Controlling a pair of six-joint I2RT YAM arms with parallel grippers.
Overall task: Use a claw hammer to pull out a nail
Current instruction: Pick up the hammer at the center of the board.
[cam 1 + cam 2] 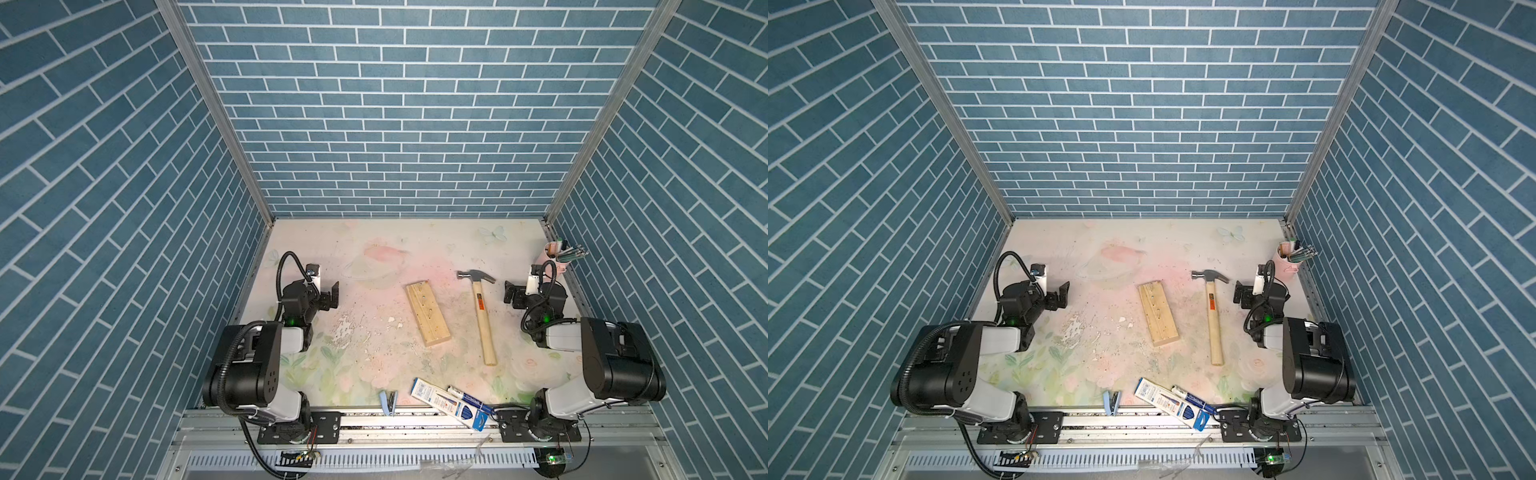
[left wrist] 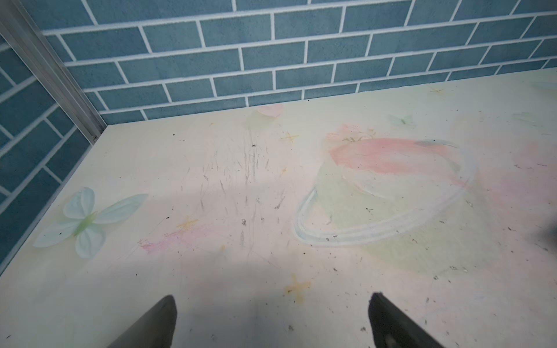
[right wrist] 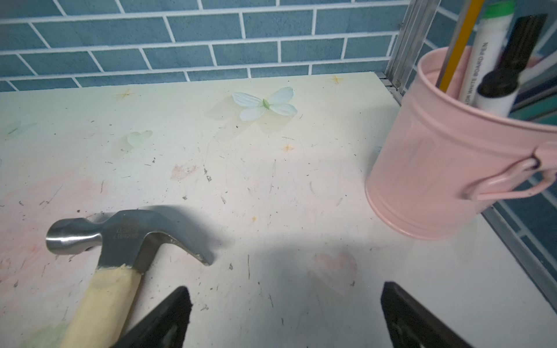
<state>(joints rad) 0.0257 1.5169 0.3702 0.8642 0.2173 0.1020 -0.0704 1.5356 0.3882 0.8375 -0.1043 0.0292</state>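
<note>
Hovering wide open and empty, the left gripper and right gripper hold nothing yet; next, the right likely must grasp the nearby pale-wood-handled, grey-steel claw hammer.

block lay near table centre | hammer just right of it, head toward far edge | cup stood in far right corner | stapler and box lay at near edge
</note>
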